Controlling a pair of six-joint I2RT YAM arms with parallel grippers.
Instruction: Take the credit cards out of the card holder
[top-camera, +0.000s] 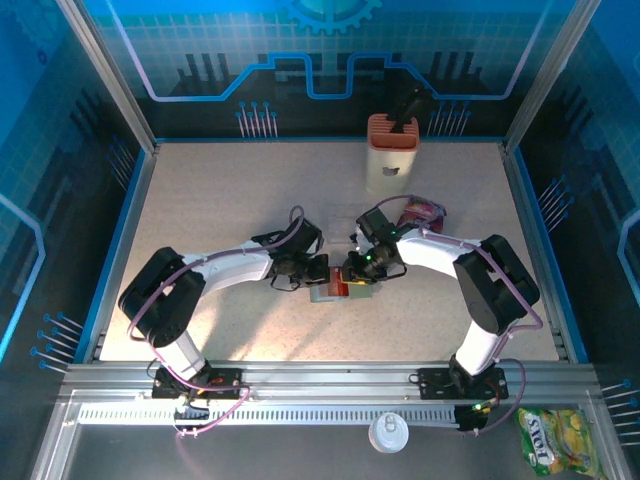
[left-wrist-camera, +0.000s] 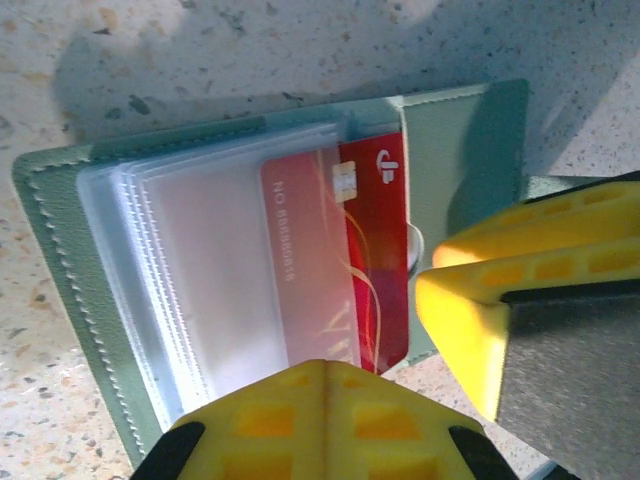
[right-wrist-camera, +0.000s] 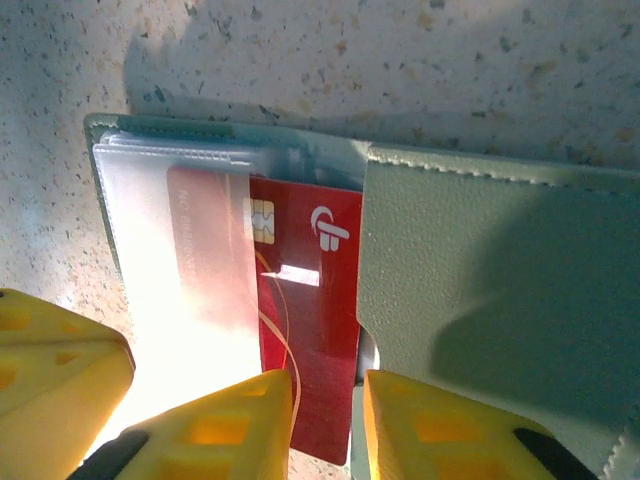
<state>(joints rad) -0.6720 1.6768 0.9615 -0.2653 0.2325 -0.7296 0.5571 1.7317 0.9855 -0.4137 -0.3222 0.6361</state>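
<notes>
Speckled beige tabletop (top-camera: 220, 200) inside a blue-lit booth, and from where I stand the job looks barely begun. Nearest me, on the ledge by the arm bases, sit a white lid (top-camera: 388, 433) and a yellow-green snack bag (top-camera: 548, 438), well apart from the work.

Both arms fold in from the near edge, elbows pushed outward, wrists meeting over the middle of the table. The card holder (right-wrist-camera: 480, 300) lies there, open and flat. The left gripper (left-wrist-camera: 325, 395) is clenched on nothing, its tips pressed onto the edge of the clear sleeves (left-wrist-camera: 200, 270), I'd guess to pin the holder down.

The red card (right-wrist-camera: 310, 300) is partly slid out of its sleeve but still lies on the holder. The right gripper (right-wrist-camera: 328, 385) straddles the card's edge, jaws narrowly apart; whether it actually pinches the card I cannot tell. Pulling that card clear remains, and the cloudy sleeves may hide another.

Farther back lie a purple-red packet (top-camera: 422, 210) and an orange-and-cream block (top-camera: 392, 155).
</notes>
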